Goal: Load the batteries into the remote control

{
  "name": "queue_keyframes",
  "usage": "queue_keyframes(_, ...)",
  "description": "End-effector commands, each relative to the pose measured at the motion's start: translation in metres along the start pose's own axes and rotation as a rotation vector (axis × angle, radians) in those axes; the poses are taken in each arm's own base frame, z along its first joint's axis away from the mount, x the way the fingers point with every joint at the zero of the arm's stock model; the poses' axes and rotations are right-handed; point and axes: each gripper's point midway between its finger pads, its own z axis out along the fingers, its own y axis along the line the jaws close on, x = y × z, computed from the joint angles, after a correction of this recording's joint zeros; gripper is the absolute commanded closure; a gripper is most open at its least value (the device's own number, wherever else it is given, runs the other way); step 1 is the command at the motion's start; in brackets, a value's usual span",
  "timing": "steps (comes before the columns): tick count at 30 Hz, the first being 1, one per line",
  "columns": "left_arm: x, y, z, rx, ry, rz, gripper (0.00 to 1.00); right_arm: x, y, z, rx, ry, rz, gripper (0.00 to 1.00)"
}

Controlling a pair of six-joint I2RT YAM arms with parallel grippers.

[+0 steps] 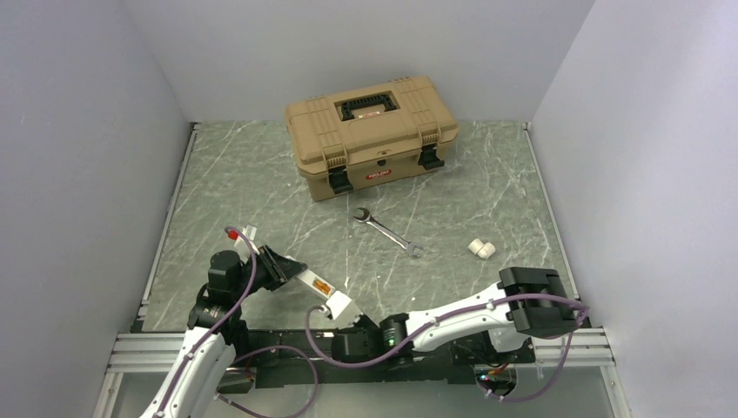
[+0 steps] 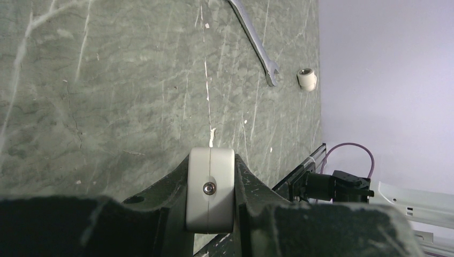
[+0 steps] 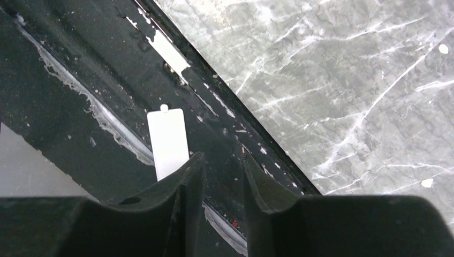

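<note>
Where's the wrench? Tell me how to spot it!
Find the big tan toolbox at the back of the green marble table. Right in front of it lies the wrench, flat on the table. It is long, thin and shiny steel, unlike the stubby white cylinder to its right.

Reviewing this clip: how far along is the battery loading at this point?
Done: the left tool grips the remote control, orange-brown recess up. In hand: the right tool hangs empty over the black base rail, near a white flat piece. Left: no battery is identifiable, so loading looks undone.
</note>
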Motion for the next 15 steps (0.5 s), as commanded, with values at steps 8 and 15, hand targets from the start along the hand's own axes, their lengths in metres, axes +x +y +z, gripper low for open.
queue_keyframes(8, -0.009, -0.015, -0.002, 0.052, -0.021, 0.042, 1.00, -0.013, 0.015, -0.018, -0.214, -0.098, 0.157, 0.62)
queue_keyframes(15, -0.007, -0.013, -0.002, 0.054, -0.019, 0.034, 1.00, -0.015, 0.027, -0.020, -0.257, -0.077, 0.078, 0.59)
